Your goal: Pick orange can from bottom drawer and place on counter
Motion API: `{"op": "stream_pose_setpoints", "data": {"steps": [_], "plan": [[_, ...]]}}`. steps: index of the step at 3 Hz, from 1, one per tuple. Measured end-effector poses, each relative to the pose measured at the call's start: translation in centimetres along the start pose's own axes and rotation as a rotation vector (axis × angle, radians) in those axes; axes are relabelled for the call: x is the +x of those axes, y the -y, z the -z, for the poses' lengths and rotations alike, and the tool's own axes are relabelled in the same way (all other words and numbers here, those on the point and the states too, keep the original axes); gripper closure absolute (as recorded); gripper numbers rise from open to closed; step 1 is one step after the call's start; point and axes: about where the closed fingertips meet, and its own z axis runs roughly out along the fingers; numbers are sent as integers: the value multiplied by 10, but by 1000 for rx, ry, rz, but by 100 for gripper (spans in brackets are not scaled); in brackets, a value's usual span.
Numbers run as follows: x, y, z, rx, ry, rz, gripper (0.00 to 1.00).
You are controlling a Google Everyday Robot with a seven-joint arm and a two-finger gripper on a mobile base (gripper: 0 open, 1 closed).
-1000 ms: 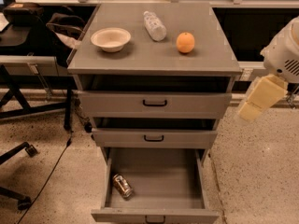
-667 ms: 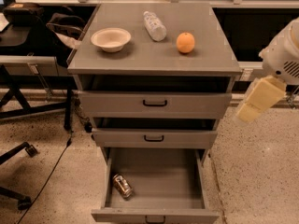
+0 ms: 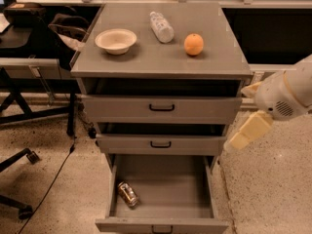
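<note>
The orange can [image 3: 127, 194] lies on its side in the front left corner of the open bottom drawer [image 3: 163, 189]. The counter [image 3: 161, 50] is the grey top of the cabinet. My gripper [image 3: 247, 130] hangs to the right of the cabinet, level with the middle drawer, well above and to the right of the can. It holds nothing that I can see.
On the counter stand a white bowl [image 3: 116, 41], a clear plastic bottle [image 3: 161, 26] lying down and a round orange fruit [image 3: 194, 44]. The top drawer [image 3: 161, 108] and middle drawer [image 3: 161, 144] are pulled out slightly. A desk and chair legs [image 3: 19, 160] are at the left.
My arm and gripper have moved down and a little to the left, closer to the cabinet's right side. The can and the counter objects have not moved.
</note>
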Motion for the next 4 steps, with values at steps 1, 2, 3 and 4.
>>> {"op": "stream_pose_setpoints", "data": {"steps": [1, 2, 3, 4], "plan": [[2, -7, -41, -28, 79, -18, 0], [3, -7, -85, 83, 81, -110, 0], [3, -8, -87, 81, 84, -112, 0], [4, -9, -97, 85, 98, -131, 0]]}}
